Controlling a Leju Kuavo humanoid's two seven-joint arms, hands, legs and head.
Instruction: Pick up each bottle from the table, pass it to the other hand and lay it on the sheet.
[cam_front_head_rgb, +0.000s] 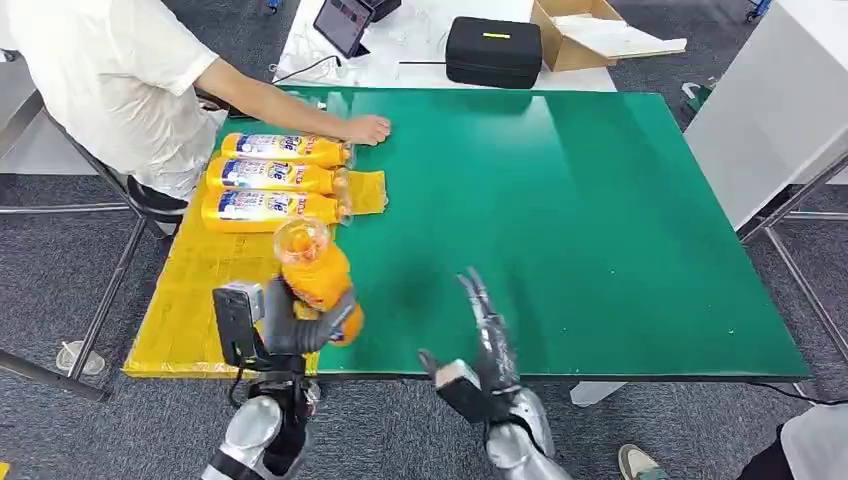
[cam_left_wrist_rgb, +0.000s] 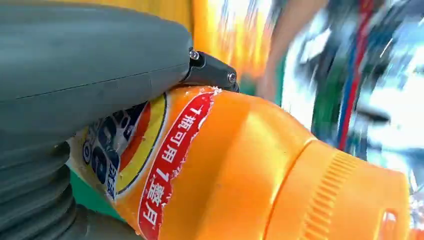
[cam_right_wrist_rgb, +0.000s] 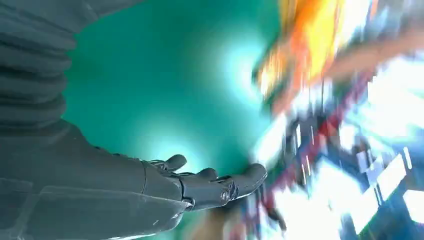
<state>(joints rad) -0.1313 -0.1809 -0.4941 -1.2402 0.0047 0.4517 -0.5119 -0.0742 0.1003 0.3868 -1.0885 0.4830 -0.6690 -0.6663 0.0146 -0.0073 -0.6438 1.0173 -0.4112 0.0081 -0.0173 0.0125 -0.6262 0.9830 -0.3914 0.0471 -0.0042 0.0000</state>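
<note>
Left hand (cam_front_head_rgb: 300, 325), at the lower left of the head view, grips an orange bottle (cam_front_head_rgb: 315, 270) above the near edge of the yellow sheet (cam_front_head_rgb: 190, 300), and the left wrist view shows up close its red label strip and ribbed cap. Right hand (cam_front_head_rgb: 485, 345), low in the middle, holds nothing, fingers spread over the green table (cam_front_head_rgb: 600, 220). Three more bottles (cam_front_head_rgb: 275, 178) lie side by side on the sheet at upper left, by a person's hand (cam_front_head_rgb: 367, 129).

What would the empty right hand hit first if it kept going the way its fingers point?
Probably nothing soon: the right hand points up-table over bare green table. The way looks free, though depth is unclear.
</note>
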